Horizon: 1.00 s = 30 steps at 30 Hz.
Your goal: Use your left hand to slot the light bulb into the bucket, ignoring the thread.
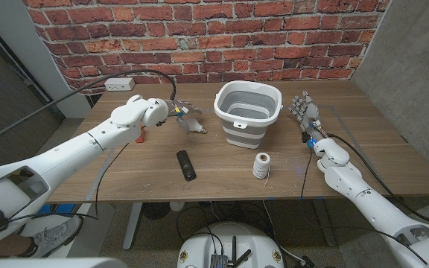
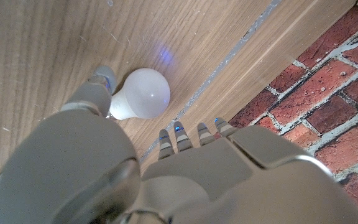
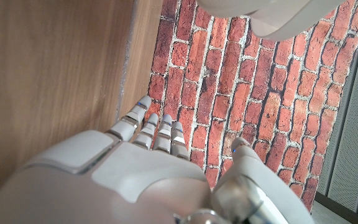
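Bulb [image 1: 193, 126] on tabletop [image 1: 125, 175] toward back edge, left robot hand [image 1: 176, 112] open just beside; bucket [image 1: 247, 113] apart; right robot hand [image 1: 304, 112] open.

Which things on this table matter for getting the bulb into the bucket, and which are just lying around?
For the job:
- light bulb, on the table by the left hand, not yet held
- bucket, grey and white, standing open
- left hand, fingers spread over the bulb

Just lying about:
- thread spool, in front of the bucket
- black remote
- power strip, at the wall
- right hand, idle
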{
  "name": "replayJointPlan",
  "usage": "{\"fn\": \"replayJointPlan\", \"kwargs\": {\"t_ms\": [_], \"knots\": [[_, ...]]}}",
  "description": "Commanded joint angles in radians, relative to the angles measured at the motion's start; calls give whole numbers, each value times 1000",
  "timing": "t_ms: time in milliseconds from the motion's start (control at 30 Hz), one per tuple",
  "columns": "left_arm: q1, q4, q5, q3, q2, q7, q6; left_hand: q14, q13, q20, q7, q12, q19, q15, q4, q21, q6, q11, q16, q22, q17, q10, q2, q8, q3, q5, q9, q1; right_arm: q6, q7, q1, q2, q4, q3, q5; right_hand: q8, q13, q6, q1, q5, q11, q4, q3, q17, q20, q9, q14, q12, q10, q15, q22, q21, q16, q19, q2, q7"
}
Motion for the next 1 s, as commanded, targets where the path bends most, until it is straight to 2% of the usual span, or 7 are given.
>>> {"fn": "replayJointPlan", "kwargs": {"t_ms": [33, 133, 267, 400, 600, 767, 1000], "knots": [[-1, 49, 25, 16, -19, 76, -18, 39, 6, -3, -25, 17, 12, -9, -3, 3, 40, -22, 8, 1, 3, 48, 0, 20, -6, 9, 3, 27, -2, -4, -5, -2, -6, 2, 1, 5, 0, 7, -7, 7, 0, 3, -2, 0, -1, 3, -6, 9, 0, -10, 5, -4, 4, 9, 28, -3], [5, 58, 37, 17, -23, 114, -15, 101, 11, -9, -48, 36, 47, -37, -2, 2, 126, -59, 12, 1, 3, 126, -1, 58, -17, 10, 5, 54, -3, -4, -4, -1, -6, 2, 2, 5, 0, 7, -7, 7, -1, 3, -3, 0, -1, 3, -5, 9, 1, -10, 5, -5, 4, 10, 28, -4], [16, 65, 48, 16, -18, 183, -26, 196, 20, -25, -62, 53, 110, -85, 0, 3, 222, -90, 18, 1, 5, 235, 0, 105, -42, 12, 9, 92, -3, -7, -4, -1, -5, 1, 0, 5, 0, 9, -7, 7, -1, 3, -4, -1, 0, 4, -6, 9, 0, -10, 5, -7, 5, 11, 29, -4], [23, 67, 55, 13, -15, 222, -32, 262, 34, -39, -62, 68, 161, -118, 3, 3, 290, -95, 24, 1, 6, 314, 12, 141, -59, 18, 14, 118, -2, -8, -1, 1, -2, 1, -1, 6, 0, 10, -8, 7, -1, 4, -4, -1, 0, 4, -6, 9, 1, -10, 5, -8, 5, 12, 29, -6], [24, 81, 61, 17, -16, 249, -44, 310, 52, -52, -65, 74, 186, -153, 6, 0, 333, -96, 29, 1, 8, 353, 21, 169, -76, 20, 20, 130, -2, -6, 5, 3, 5, 1, -1, 6, 0, 11, -7, 7, -1, 4, -5, -2, 0, 4, -6, 9, 1, -10, 6, -10, 6, 14, 29, -6], [17, 93, 62, 24, -24, 235, -40, 326, 63, -56, -62, 83, 196, -158, 6, -5, 380, -97, 27, 0, 9, 392, 28, 195, -85, 23, 23, 142, -3, -5, 9, 4, 11, 0, -1, 6, 0, 12, -7, 7, -1, 4, -5, -3, 3, 4, -6, 9, 1, -8, 6, -12, 6, 16, 30, -7], [16, 98, 65, 28, -29, 236, -29, 372, 81, -71, -64, 99, 218, -186, 8, -6, 445, -99, 30, 0, 11, 479, 35, 232, -109, 26, 24, 154, -1, -5, 14, 7, 18, 0, -2, 7, 0, 14, -7, 7, -1, 5, -6, -4, 5, 4, -5, 9, 2, -8, 6, -16, 7, 18, 30, -7]]}}
